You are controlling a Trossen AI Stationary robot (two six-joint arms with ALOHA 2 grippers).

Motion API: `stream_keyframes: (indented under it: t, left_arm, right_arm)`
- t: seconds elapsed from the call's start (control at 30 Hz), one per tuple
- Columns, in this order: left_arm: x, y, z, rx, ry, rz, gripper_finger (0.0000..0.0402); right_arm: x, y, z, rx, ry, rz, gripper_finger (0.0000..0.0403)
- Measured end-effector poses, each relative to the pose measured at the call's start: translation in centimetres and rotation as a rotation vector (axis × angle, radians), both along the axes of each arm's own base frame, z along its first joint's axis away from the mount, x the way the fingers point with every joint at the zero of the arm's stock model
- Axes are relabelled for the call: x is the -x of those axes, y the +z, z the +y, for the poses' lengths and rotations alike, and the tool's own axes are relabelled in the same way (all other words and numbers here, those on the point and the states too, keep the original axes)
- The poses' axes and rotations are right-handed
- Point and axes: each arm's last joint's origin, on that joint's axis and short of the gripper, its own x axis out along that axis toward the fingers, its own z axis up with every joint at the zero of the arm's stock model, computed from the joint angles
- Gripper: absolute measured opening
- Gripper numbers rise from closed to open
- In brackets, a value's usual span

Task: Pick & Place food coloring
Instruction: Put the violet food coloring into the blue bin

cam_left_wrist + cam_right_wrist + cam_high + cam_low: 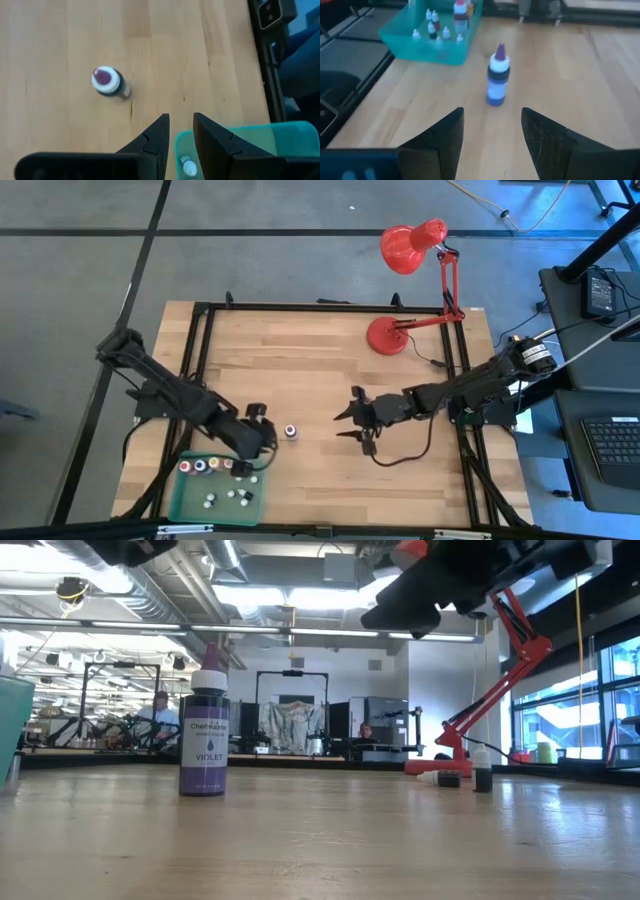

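Nearby: red desk lamp point(415, 290), green tray point(190, 502); violet bottle point(291, 432) upright (untouched); left gripper point(262, 442) narrow, empty; right gripper point(349, 425) parted, empty.

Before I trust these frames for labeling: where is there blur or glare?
Low view: the violet bottle is sharp with a readable label, ceiling lights glare, the arms overhead are dark silhouettes. Right wrist view: soft overall, the bottle and tray blurred. Left wrist view: the bottle slightly blurred. High view: evenly lit.

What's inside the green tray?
The green tray holds little food coloring bottles standing in a row, plus tiny whitish ones. The left gripper hangs over one corner, so anything under it is hidden.
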Motion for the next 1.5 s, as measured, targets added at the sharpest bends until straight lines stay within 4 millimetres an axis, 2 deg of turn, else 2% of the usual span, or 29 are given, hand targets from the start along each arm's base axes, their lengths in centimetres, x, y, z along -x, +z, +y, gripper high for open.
stream_keyframes:
  t: [0.13, 0.37, 0.53, 0.83, 1.03, 1.17, 1.5]
  left_arm:
    - [-1.6, -0.2, -0.7, 0.021, -0.009, 0.033, 0.0085]
    - [-2.9, -0.4, -1.2, 0.005, -0.116, -0.017, 0.0084]
    - [-3.2, -0.4, -1.0, -0.088, -0.242, -0.067, 0.0084]
    - [-3.4, -0.3, -0.8, -0.208, -0.343, -0.102, 0.0084]
    - [-3.4, -0.3, -0.7, -0.192, -0.279, -0.102, 0.0094]
    - [-3.5, -0.3, -0.5, -0.172, -0.212, -0.099, 0.0121]
    - [-4.4, -0.3, 1.2, -0.177, -0.092, -0.099, 0.0244]
  right_arm:
    - [-0.2, 0.1, -0.6, -0.025, -0.032, -0.003, 0.0200]
    - [-0.2, 0.0, -0.6, -0.025, -0.031, 0.003, 0.0200]
    - [-0.2, 0.0, -0.6, -0.024, -0.032, 0.003, 0.0200]
    - [-0.2, 0.0, -0.6, -0.025, -0.032, 0.003, 0.0200]
    - [-0.2, 0.0, -0.6, -0.030, -0.035, 0.004, 0.0200]
    - [-0.2, 0.0, -0.6, -0.049, -0.045, 0.008, 0.0200]
    - [-0.2, 0.0, -0.6, -0.051, -0.046, 0.008, 0.0200]
